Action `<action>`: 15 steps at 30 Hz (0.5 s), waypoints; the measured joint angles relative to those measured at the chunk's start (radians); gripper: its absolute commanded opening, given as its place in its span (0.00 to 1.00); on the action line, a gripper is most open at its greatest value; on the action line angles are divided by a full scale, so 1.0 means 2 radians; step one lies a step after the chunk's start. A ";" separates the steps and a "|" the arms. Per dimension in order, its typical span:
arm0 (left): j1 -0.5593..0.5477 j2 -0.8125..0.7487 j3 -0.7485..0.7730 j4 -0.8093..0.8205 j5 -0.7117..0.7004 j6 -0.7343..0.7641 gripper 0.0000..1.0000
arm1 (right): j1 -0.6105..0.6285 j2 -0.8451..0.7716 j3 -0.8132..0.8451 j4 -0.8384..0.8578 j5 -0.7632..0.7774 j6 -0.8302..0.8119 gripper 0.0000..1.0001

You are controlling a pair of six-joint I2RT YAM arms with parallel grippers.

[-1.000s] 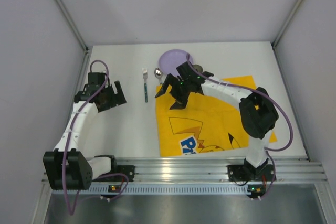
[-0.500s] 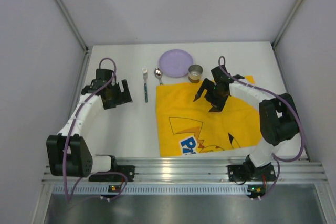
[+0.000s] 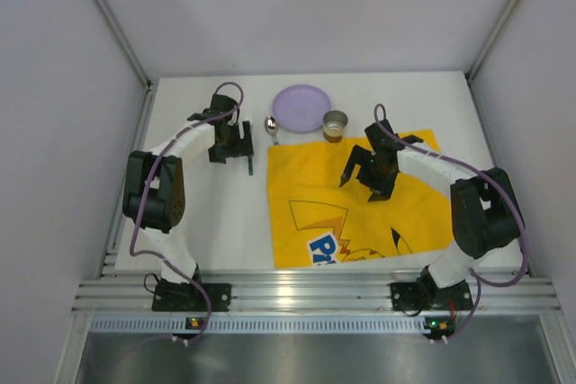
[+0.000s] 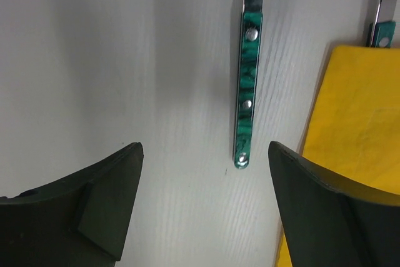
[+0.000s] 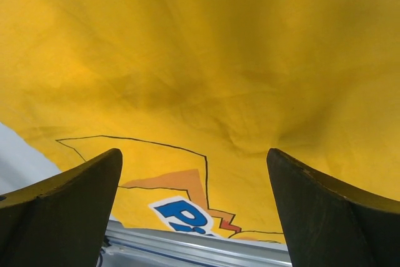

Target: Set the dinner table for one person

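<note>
The dinner table [image 3: 211,218] is a plain white tabletop. On it lie a yellow printed placemat [image 3: 360,209], a purple plate [image 3: 301,105], a small metal cup [image 3: 335,123], a spoon [image 3: 271,128] and a green-handled fork [image 3: 250,166]. My left gripper [image 3: 236,143] is open and empty, low over the fork, hiding most of it. In the left wrist view the fork handle [image 4: 247,92] lies ahead between the open fingers of the left gripper [image 4: 203,154]. My right gripper [image 3: 364,179] is open and empty above the placemat [image 5: 206,60]; the right wrist view shows it [image 5: 194,154] the same way.
The spoon handle [image 4: 382,29] and the placemat's edge [image 4: 356,123] lie just right of the fork. An aluminium rail [image 3: 315,290] runs along the near edge. Grey walls [image 3: 306,15] enclose the table at the back and sides.
My left gripper swung from the table's left side rightward to over the fork. My right gripper moved from beside the plate and cup rightward onto the placemat's upper part. Both stayed open.
</note>
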 measured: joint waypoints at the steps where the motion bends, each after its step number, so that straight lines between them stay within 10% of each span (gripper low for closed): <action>1: -0.002 0.014 0.014 0.001 -0.002 0.000 0.84 | 0.000 -0.002 -0.001 0.000 0.000 -0.001 1.00; 7: -0.013 0.094 0.086 0.008 -0.014 -0.002 0.75 | 0.000 -0.012 -0.018 -0.005 0.001 -0.008 1.00; 15: -0.033 0.154 0.150 0.001 -0.051 -0.004 0.10 | 0.000 -0.013 -0.021 -0.014 0.001 -0.018 1.00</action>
